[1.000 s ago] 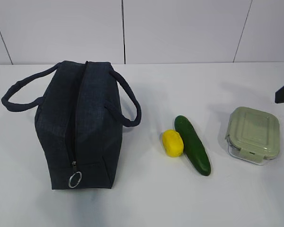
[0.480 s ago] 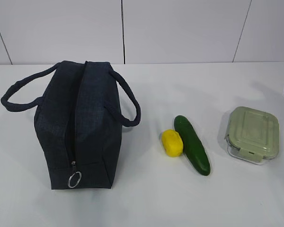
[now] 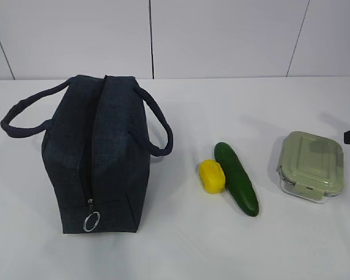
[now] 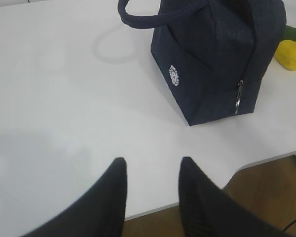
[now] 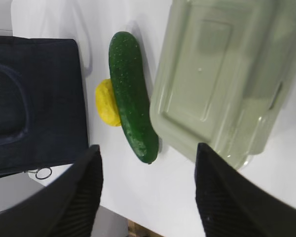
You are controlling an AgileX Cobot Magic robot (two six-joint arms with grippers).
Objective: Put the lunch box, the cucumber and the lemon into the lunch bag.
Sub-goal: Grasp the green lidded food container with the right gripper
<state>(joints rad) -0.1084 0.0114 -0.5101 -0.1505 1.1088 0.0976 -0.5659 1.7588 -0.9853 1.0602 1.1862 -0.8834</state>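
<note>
White table (image 3: 181,251) stands before a pale wall (image 3: 221,35) with 3 dark seams.

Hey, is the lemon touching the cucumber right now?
Touching. In the exterior view the lemon sits pressed against the cucumber's side with no table showing between them; the right wrist view shows the same.

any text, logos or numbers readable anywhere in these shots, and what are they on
No readable words or numbers in any view.
Small round white emblem on the side of the lunch bag, left wrist view: too small and blurred to read.
Lunch box lid, cucumber and lemon: no markings show.
</note>
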